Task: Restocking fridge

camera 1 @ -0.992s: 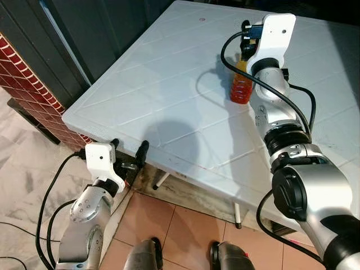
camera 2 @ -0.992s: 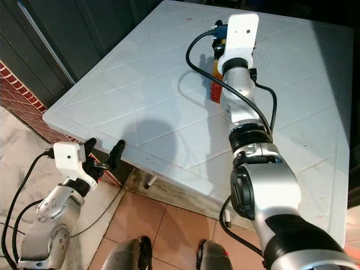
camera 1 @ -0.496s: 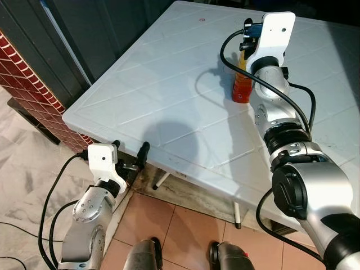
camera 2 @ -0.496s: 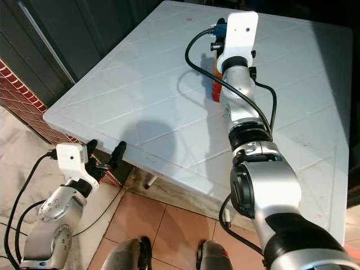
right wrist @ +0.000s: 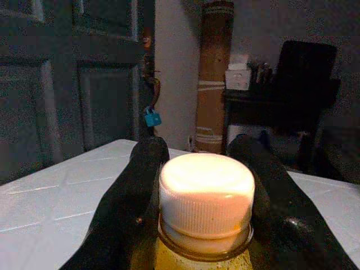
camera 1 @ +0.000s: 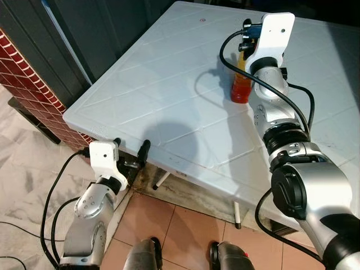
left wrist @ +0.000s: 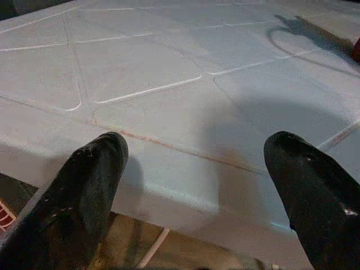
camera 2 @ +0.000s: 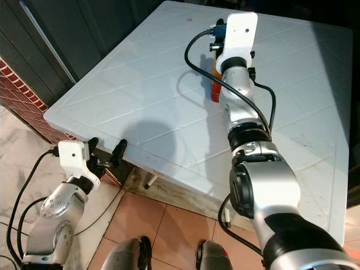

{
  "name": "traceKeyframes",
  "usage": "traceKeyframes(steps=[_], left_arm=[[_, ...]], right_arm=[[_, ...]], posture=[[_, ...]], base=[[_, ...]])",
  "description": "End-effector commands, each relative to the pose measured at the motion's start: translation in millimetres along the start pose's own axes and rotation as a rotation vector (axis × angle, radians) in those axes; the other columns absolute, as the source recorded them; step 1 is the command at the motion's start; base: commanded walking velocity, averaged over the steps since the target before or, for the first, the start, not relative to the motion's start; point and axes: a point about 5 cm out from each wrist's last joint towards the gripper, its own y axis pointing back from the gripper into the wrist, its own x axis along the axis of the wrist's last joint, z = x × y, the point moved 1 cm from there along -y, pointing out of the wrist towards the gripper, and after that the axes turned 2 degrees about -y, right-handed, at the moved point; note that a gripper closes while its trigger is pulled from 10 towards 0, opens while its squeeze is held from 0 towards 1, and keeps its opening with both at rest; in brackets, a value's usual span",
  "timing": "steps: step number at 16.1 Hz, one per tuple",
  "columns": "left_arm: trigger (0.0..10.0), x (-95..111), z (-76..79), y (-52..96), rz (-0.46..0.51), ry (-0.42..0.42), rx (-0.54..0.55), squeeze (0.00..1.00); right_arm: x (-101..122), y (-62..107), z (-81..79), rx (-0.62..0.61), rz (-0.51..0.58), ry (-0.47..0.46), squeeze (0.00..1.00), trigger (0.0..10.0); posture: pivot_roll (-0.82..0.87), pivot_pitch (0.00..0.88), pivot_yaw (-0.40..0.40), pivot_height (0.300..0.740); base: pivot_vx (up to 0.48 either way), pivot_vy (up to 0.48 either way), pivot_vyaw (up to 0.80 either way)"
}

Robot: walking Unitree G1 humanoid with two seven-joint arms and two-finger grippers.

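The right gripper [right wrist: 202, 185] is out over the far side of the white plastic table [camera 1: 169, 84], its two black fingers [right wrist: 132, 185] pinched on the neck of the orange juice bottle [camera 1: 241, 84], just under the pale ribbed cap [right wrist: 206, 183]. The bottle stands upright on the tabletop, about where it was half a second ago; a second back it sat slightly lower and looked a touch tilted, though the arm hides much of it, so I can't be sure. Down at the near edge, the left gripper [camera 1: 131, 154] hovers with its fingers [left wrist: 90, 180] spread wide and holding nothing, pointing in at the table rim. It has crept up a little closer to that rim than a second ago. Behind the table are dark panelled doors [right wrist: 84, 90] with a blue padlock [right wrist: 152, 117].
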Motion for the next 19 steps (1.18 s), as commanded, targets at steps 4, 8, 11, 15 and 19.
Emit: traceKeyframes(steps=[4, 8, 11, 15, 19], left_arm=[[10.0, -3, 0.4, -2.8, 0.021, 0.002, 0.058, 0.00], [10.0, -5, -4.9, -13.5, 0.007, -0.027, 0.137, 0.00], [10.0, -4, -1.5, -22.1, 0.021, -0.044, 0.158, 0.00], [10.0, -6, 1.1, -24.6, 0.023, -0.040, 0.155, 0.00], [10.0, -5, 11.5, -33.1, 0.027, -0.044, 0.105, 0.00]], right_arm=[[11, 13.5, -14.7, 0.122, 0.114, -0.119, 0.00, 0.0], [25, 44.7, -33.9, 0.260, 0.216, -0.138, 0.00, 0.0], [17, 66.8, -38.2, 0.284, 0.181, -0.126, 0.00, 10.0], [13, 82.1, -33.6, 0.261, 0.134, -0.113, 0.00, 10.0], [29, 82.6, -31.4, 0.248, 0.183, -0.066, 0.00, 10.0]], posture=[[0.10, 0.083, 0.002, 0.740], [0.07, 0.058, -0.014, 0.740], [0.04, 0.050, -0.019, 0.740], [0.01, 0.059, -0.003, 0.740], [-0.01, 0.061, 0.006, 0.740]], base=[[0.000, 0.000, 0.00], [0.000, 0.000, 0.00], [0.000, 0.000, 0.00], [0.000, 0.000, 0.00], [-0.263, 0.000, 0.00]])
